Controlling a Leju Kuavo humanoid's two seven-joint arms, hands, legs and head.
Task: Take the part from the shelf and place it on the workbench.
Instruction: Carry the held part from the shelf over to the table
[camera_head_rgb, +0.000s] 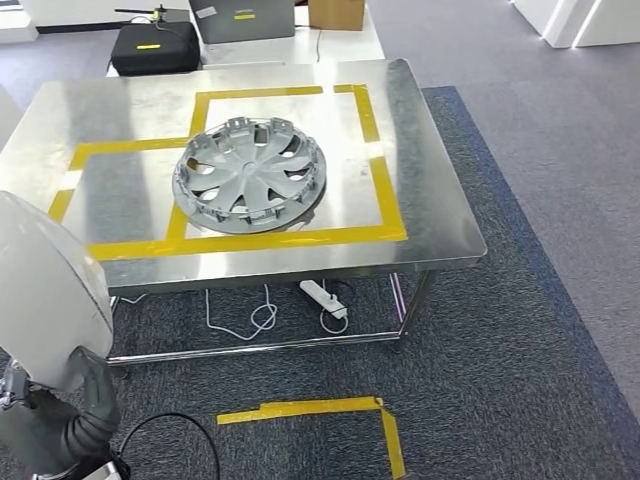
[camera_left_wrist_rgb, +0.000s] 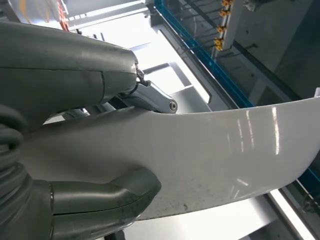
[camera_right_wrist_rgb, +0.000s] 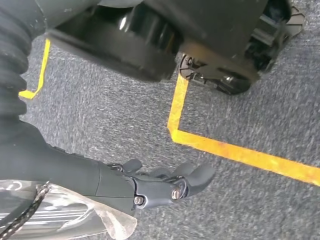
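Left hand (camera_head_rgb: 87, 400) grips the white curved part (camera_head_rgb: 45, 290) at lower left, thumb (camera_left_wrist_rgb: 109, 200) under it, fingers (camera_left_wrist_rgb: 154, 98) over it (short of the workbench). Steel workbench (camera_head_rgb: 430, 190) ahead carries a grey hubcap (camera_head_rgb: 250, 173) inside yellow tape. Right hand (camera_right_wrist_rgb: 162, 182) hangs over carpet, fingers loose, holding nothing.

Head view looks down on the workbench (camera_head_rgb: 423, 180); wrist cameras sit close, the right apparently facing floor carpet (camera_right_wrist_rgb: 113, 115).
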